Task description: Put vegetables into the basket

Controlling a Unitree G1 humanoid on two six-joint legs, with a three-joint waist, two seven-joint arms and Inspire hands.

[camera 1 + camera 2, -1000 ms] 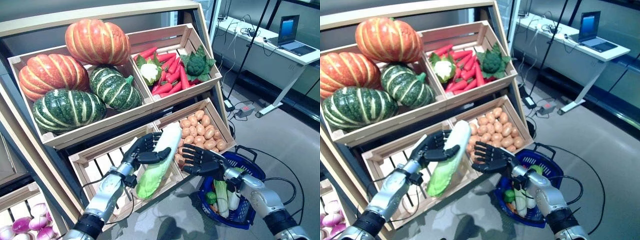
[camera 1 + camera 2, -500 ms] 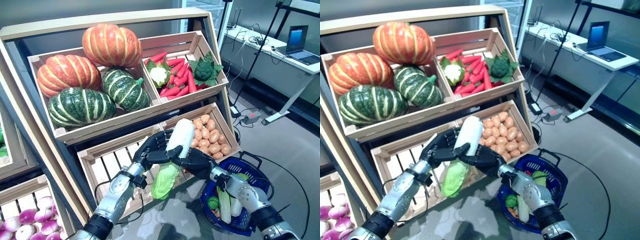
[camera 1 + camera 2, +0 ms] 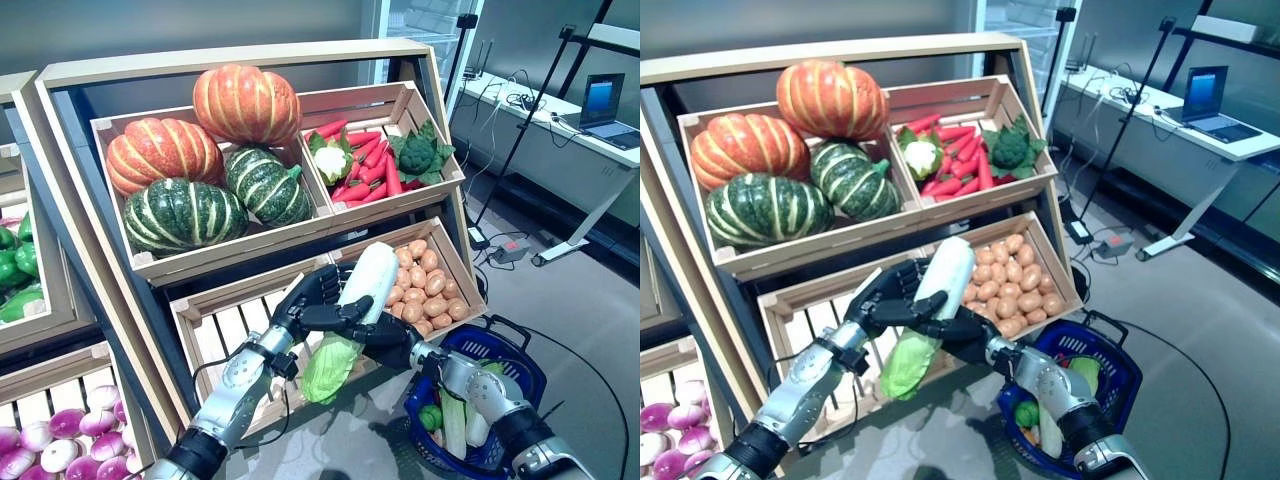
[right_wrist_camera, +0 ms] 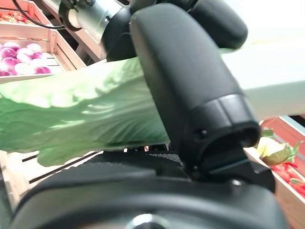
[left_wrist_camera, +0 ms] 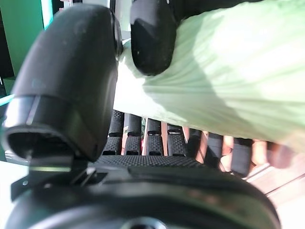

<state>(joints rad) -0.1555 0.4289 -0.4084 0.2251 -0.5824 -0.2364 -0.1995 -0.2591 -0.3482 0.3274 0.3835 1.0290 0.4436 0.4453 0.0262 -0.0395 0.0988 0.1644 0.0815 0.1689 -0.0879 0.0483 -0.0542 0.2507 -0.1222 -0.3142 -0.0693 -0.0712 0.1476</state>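
Observation:
A long napa cabbage (image 3: 352, 310), white at the stem and green at the leaf end, is held in front of the stand's lower crates. My left hand (image 3: 305, 300) is curled round its middle from the left. My right hand (image 3: 392, 340) has come in from the right and is open under the same cabbage, its thumb (image 4: 190, 90) lying over the leaves (image 4: 86, 109). The left wrist view shows my thumb (image 5: 147, 33) pressed on the pale leaf (image 5: 228, 71). The blue basket (image 3: 524, 362) stands on the floor at the lower right, holding a long white-green vegetable (image 3: 453, 422) and a small green one (image 3: 430, 417).
The wooden stand (image 3: 230, 60) with its slanted crates rises just behind both hands. A crate of small brown potatoes (image 3: 425, 290) is right beside them. A desk with a laptop (image 3: 605, 105) stands at the far right, across grey floor.
My right hand has moved from above the basket up and left to the cabbage and is still open. My left hand still holds the cabbage. The camera has shifted.

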